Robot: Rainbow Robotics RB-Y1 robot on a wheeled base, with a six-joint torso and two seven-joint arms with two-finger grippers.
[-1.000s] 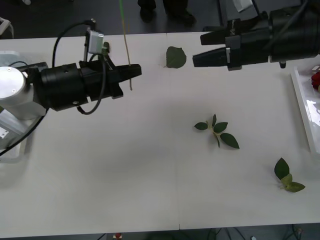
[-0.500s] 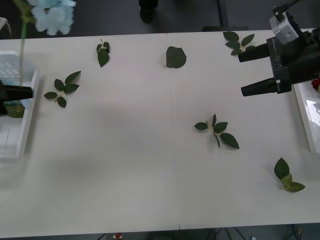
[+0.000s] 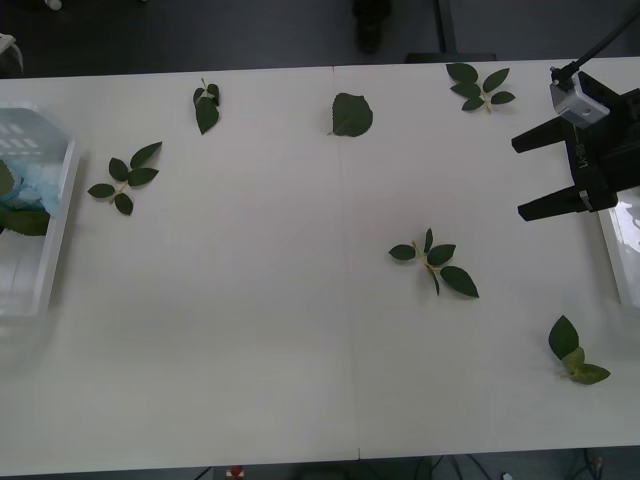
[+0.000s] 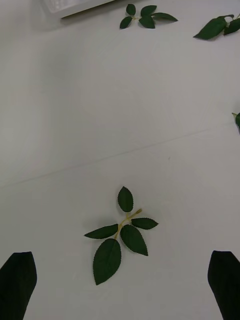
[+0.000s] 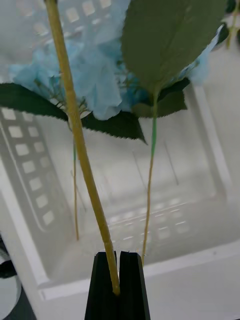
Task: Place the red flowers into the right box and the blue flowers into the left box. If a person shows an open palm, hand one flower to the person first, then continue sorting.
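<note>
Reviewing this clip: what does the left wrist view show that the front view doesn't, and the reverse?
Left wrist view alone: the left gripper shut on a blue flower's stem, held over the left box, with thin stems reaching down into it.

Front view alone: the right gripper open near the right box, and most of the loose leaf sprigs on the table.

Both: the blue flowers and the left box.

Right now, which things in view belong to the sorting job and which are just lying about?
Job:
- blue flowers, one stem clamped by the left gripper
- left box
- right box
- right gripper, jaws open

Lying about:
- leaf sprigs
- single leaf
- table
</note>
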